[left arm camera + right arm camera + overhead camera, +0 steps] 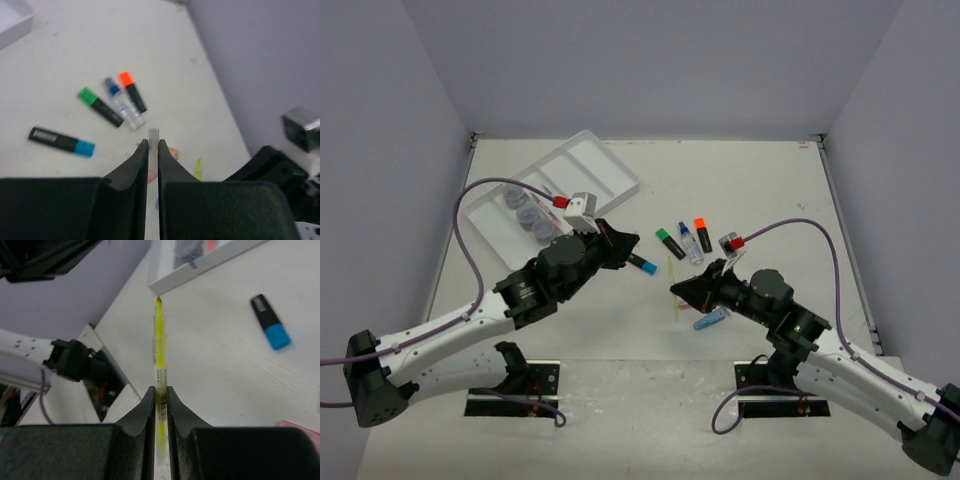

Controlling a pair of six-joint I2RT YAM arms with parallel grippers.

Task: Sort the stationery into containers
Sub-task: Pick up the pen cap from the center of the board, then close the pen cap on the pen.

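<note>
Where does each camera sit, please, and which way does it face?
Top external: above, behind the bases, looking down on table, tray and both arms.
Left wrist: looks along left gripper, shut on clear pen cap; right arm beside.
Right wrist: looks along right gripper, shut on yellow pen, toward tray and left arm.
Shared: blue-capped highlighter in all.

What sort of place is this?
Probably a robotics lab test cell: a white table boxed in by blank walls, left arm and right arm bolted at its edge, a compartment tray set out.
</note>
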